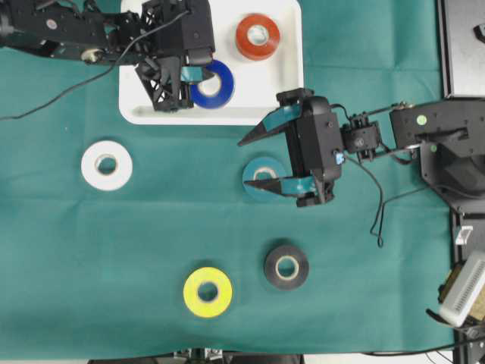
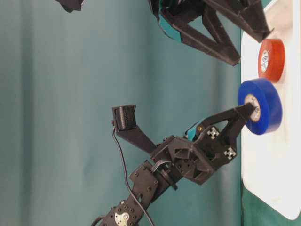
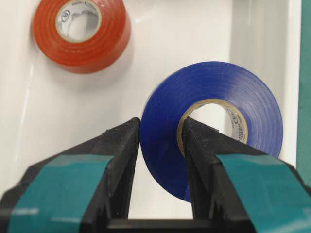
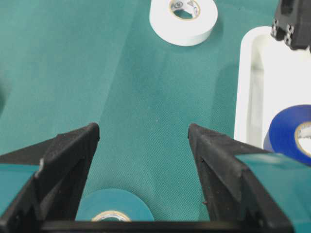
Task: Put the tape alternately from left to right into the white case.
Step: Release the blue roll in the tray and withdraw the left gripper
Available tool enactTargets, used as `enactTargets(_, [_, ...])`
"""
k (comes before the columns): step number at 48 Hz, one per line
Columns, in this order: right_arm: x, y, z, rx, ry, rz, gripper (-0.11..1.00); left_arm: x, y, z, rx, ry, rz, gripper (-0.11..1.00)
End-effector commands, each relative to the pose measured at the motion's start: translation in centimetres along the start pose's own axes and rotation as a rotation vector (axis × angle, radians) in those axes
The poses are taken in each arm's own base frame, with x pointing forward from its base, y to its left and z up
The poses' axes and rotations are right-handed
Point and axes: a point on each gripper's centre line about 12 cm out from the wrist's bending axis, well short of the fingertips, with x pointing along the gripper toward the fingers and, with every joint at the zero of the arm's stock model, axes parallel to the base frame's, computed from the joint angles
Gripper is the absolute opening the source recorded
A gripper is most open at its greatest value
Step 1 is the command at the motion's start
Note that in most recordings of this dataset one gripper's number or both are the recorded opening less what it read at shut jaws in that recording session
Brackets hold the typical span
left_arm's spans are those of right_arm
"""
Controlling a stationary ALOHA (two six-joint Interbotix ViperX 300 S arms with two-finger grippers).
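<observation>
Tape rolls numbered 6 in all. The blue roll sat tilted in the white case, clamped through its wall by the left gripper, 1 finger in the core and 1 outside. The red roll lay flat in the case, apart from the blue. The right gripper hung with jaws spread wide over the teal roll, grasping nothing. On the green cloth lay the white roll, yellow roll and black roll.
</observation>
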Motion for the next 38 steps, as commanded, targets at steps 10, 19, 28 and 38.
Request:
enactTargets(10, [0.1, 0.2, 0.4, 0.001, -0.015, 0.007, 0.78, -0.7, -0.1, 1.9, 0.005, -0.057, 0.003, 0.0])
enactTargets(19, [0.1, 0.2, 0.3, 0.001, -0.013, 0.007, 0.78, -0.9, -0.4, 1.8, 0.008, -0.055, -0.003, 0.4])
enactTargets(28, [0.1, 0.2, 0.3, -0.001, -0.013, 0.007, 0.78, -1.2, -0.5, 2.0, 0.007, -0.064, -0.004, 0.79])
enactTargets(38, [0.1, 0.2, 0.3, 0.002, -0.012, 0.007, 0.78, -2.6, -1.6, 2.1, 0.021, -0.077, -0.021, 0.77])
